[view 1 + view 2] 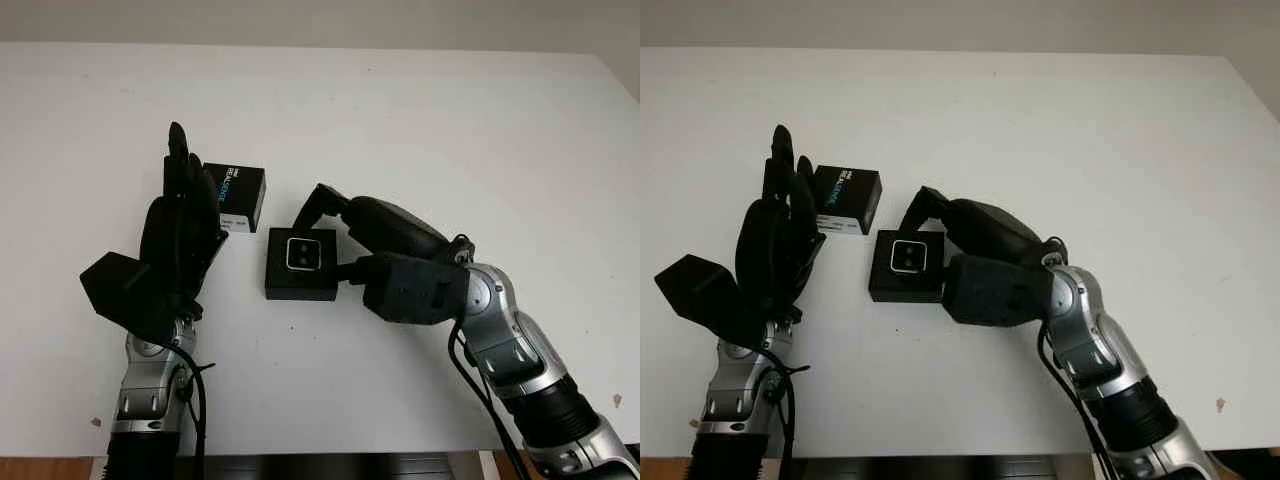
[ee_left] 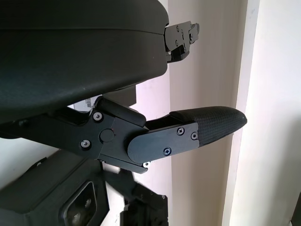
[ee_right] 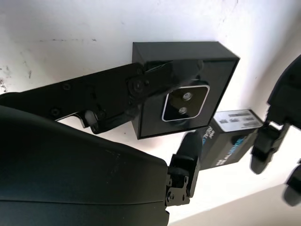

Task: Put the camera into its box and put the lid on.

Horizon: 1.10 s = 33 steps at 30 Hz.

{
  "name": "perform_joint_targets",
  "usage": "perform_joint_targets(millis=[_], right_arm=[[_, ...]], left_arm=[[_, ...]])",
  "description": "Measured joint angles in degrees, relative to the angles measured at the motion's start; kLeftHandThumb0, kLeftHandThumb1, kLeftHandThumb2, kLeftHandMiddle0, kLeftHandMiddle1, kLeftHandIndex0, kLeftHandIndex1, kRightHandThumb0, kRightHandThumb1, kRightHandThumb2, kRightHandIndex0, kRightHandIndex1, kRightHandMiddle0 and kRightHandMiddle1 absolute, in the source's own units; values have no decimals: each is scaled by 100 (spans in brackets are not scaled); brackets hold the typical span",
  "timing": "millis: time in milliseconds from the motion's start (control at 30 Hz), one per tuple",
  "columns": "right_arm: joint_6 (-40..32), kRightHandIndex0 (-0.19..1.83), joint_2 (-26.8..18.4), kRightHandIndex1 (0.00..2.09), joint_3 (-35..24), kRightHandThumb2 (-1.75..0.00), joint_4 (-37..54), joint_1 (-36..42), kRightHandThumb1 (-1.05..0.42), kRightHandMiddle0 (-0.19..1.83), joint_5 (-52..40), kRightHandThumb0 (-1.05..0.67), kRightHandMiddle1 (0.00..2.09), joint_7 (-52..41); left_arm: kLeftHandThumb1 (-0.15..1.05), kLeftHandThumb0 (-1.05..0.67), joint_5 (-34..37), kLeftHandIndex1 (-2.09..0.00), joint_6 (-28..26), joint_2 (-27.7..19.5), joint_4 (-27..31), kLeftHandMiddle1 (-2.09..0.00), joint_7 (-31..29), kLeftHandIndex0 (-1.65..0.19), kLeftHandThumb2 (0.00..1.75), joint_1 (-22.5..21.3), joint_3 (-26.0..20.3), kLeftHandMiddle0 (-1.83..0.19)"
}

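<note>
The black box (image 1: 300,265) with the camera (image 1: 302,254) is mid-frame beside the opening right hand (image 1: 345,240); the lid (image 1: 236,196) is being flanked upper-left by the open left hand (image 1: 180,235).

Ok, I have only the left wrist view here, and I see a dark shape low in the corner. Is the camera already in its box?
Observer: Yes. The camera sits in the open black box, lens facing up.
Operator: And where is the lid?
Observer: The lid, with a white label, lies on the table just beyond the box and to its left, apart from it and next to your open left hand. It is not on the box yet.
Operator: What is the right hand doing?
Observer: The right hand is at the box's right side, with one finger reaching the far edge. I cannot tell whether it grips the box.
</note>
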<state>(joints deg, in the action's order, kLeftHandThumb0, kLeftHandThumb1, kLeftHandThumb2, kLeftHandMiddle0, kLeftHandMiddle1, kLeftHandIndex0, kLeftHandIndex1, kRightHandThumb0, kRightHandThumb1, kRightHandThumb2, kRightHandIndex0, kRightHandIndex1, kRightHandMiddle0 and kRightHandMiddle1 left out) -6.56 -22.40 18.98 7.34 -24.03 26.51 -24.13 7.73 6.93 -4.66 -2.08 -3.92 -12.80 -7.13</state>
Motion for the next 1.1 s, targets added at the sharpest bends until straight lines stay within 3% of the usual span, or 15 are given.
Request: perform_joint_targets(millis=[367,533,800,867,1100], right_arm=[[135,-6,-21,7,0,-5,127,90,-97,-6,58,-62,58,-101],[314,-6,-17,6,-60,-6,120,136,-100,-8,-87,-62,44,-73],[774,4,147,9,-586,-16,-252,158,-105,5,-801,-58,29,329],[725,7,170,10,-755,-23,-283,156,-105,8,-1009,-63,28,349],[437,16,240,11,-1527,-17,-570,-112,-105,18,-1887,-61,27,405]], left_arm=[[105,-80,2,0,-2,2,16,0,-3,19,64,22,-3,19],[105,-79,8,0,-2,2,18,0,-10,19,65,25,-6,19],[105,-78,20,0,1,-79,146,0,-97,19,64,166,-102,19],[105,-78,21,0,9,-139,253,0,-103,19,59,215,-152,19],[105,-62,96,-11,291,-540,627,-9,-154,-1,25,247,-585,-2]])
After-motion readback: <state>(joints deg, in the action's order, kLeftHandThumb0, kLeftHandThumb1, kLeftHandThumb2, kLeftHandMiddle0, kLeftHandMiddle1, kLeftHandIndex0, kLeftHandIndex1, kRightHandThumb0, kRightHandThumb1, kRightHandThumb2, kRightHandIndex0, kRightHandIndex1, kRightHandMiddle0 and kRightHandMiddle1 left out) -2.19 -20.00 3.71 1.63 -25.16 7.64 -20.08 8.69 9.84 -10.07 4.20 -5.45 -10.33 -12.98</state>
